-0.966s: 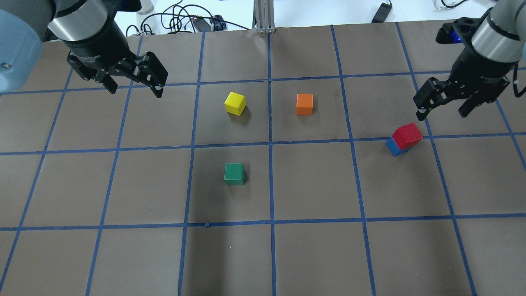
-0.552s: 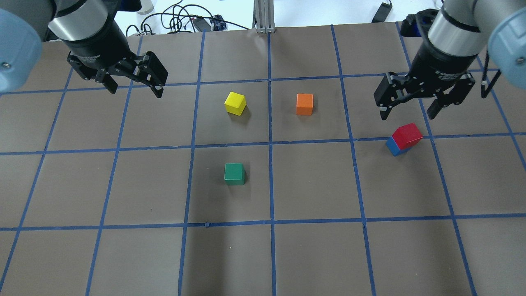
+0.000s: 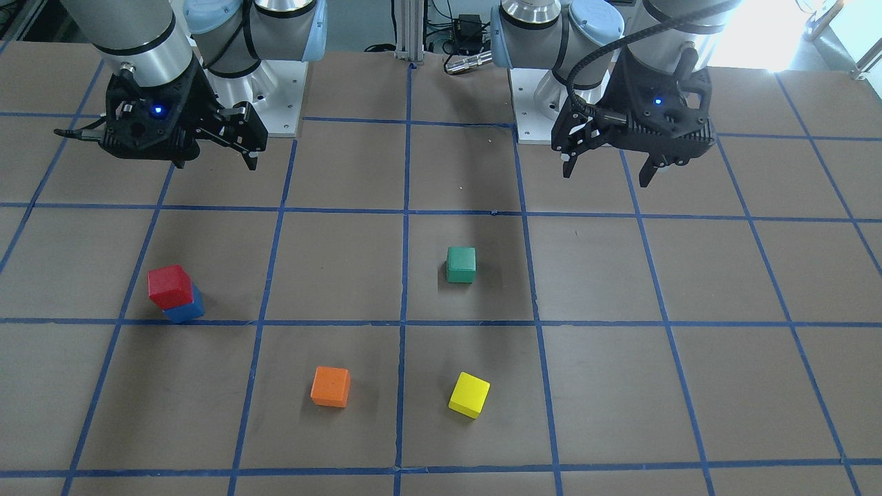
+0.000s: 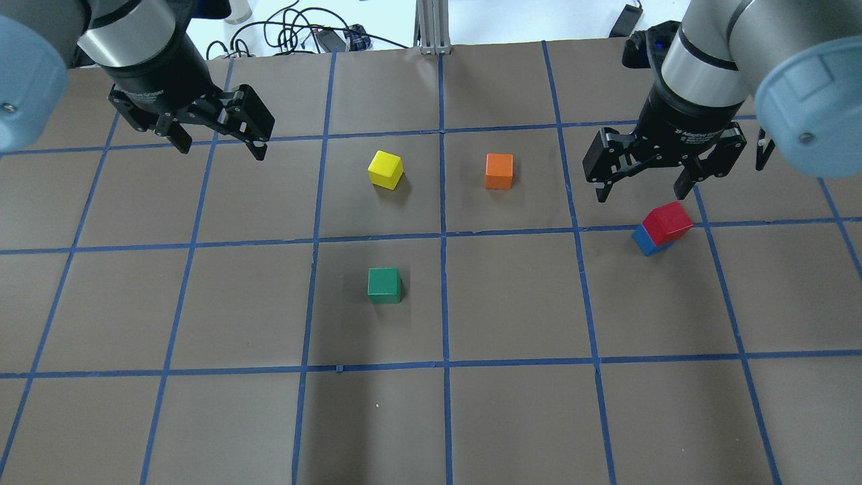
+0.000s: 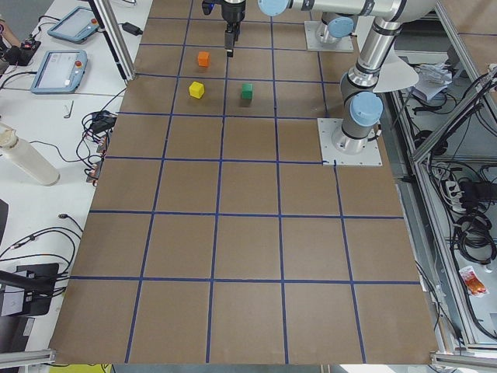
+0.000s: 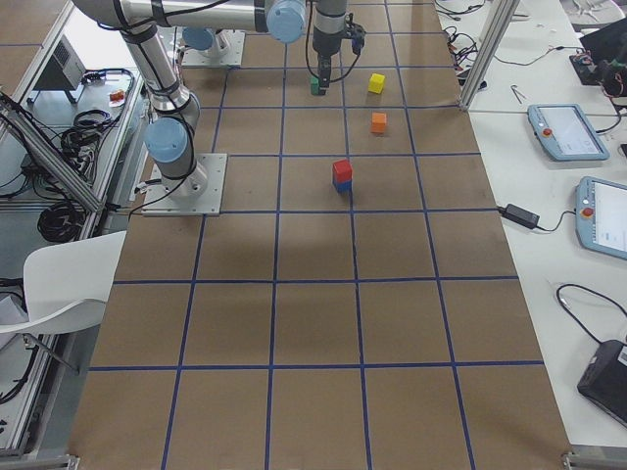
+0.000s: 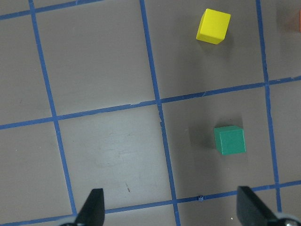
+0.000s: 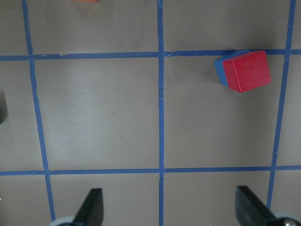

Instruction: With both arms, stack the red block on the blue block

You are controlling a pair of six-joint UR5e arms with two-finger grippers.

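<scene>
The red block (image 4: 667, 222) sits on top of the blue block (image 4: 643, 240), turned a little on it, on the table's right side. The stack also shows in the front view as red block (image 3: 169, 286) on blue block (image 3: 185, 312), and at the upper right of the right wrist view (image 8: 246, 70). My right gripper (image 4: 640, 192) is open and empty, raised above the table, apart from the stack. My left gripper (image 4: 222, 149) is open and empty, raised at the far left.
A yellow cube (image 4: 385, 169), an orange cube (image 4: 499, 170) and a green cube (image 4: 384, 284) stand apart mid-table. The brown table (image 4: 512, 417) has a blue tape grid. Cables and a metal post lie beyond its far edge.
My right arm has swung left from the table's right edge, so its open gripper now hangs near the red-on-blue stack. The left arm and all cubes have not moved.
</scene>
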